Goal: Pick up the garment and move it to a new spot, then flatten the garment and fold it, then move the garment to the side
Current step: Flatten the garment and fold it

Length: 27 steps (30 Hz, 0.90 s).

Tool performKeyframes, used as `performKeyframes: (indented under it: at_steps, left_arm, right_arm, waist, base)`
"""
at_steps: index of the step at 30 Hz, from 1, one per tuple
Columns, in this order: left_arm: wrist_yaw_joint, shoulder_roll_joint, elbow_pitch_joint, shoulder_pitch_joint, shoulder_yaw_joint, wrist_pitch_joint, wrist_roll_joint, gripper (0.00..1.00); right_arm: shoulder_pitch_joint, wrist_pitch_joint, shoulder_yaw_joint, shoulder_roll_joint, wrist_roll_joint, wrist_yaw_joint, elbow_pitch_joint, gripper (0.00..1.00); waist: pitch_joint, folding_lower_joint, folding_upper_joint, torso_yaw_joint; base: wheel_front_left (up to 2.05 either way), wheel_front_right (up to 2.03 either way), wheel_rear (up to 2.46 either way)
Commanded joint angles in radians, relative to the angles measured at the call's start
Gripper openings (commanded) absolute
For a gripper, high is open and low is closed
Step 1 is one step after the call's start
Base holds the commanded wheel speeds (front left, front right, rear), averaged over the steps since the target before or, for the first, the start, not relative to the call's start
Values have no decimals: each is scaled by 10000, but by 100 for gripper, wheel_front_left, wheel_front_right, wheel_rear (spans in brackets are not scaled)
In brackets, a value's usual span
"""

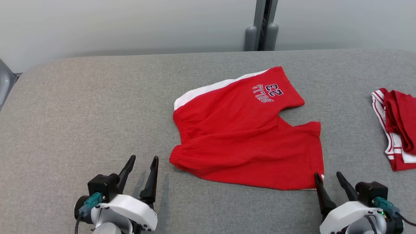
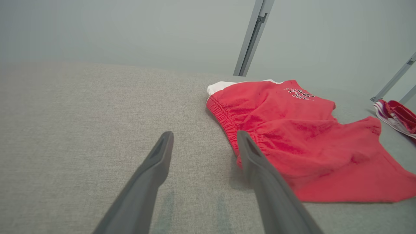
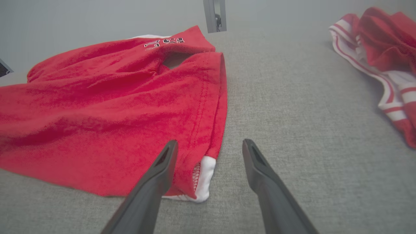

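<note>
The shorts (image 1: 247, 136) lie flat on the table (image 1: 81, 107), ahead of and between both grippers, with the waistband toward the left. The right gripper (image 1: 327, 174), spread and empty, is nearer, one fingertip at the hem corner. The left gripper (image 1: 144, 157), also spread and empty, stands near the waistband, apart from it.

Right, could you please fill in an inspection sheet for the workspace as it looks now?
Surface: grey fabric-covered table, no stains seen.
Job's things: red shorts spread out and unfolded, waistband toward the robot's left, slightly wrinkled.
Clutter: striped garment, red and white, bunched at the table's right edge, apart from the shorts.
Grippers: left gripper open, empty, near the waistband; right gripper open, at the near leg's hem corner, contact unclear.
Cables: teal plug with a dark cable at the left wrist; the same at the right.
Surroundings: pale wall, grey post behind the table.
</note>
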Motion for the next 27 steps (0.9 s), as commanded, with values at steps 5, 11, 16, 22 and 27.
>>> performKeyframes:
  at_steps: [5,11,16,22,27]
  left_arm:
    - [-164,-44,144,-118,32,-37,175,100]
    - [-200,-102,227,-192,63,-37,298,100]
    - [-217,-120,266,-172,145,-37,337,100]
    - [-274,-197,344,-124,255,-37,335,100]
    - [-334,-299,403,-53,351,-38,387,100]
  right_arm:
    - [-145,244,12,52,468,-4,764,100]
    - [-362,249,413,115,850,-1,1380,59]
    - [-588,96,854,57,1329,-2,1298,0]
    - [-700,151,975,-355,1680,-2,964,0]
    - [-444,1154,1121,-619,2333,-2,352,0]
  waist:
    - [71,0,0,63]
    - [131,0,0,131]
    - [157,0,0,45]
    - [96,0,0,-288]
    - [9,0,0,-663]
  base:
    - [0,0,0]
    - [0,0,0]
    - [0,0,0]
    - [0,0,0]
    - [0,0,0]
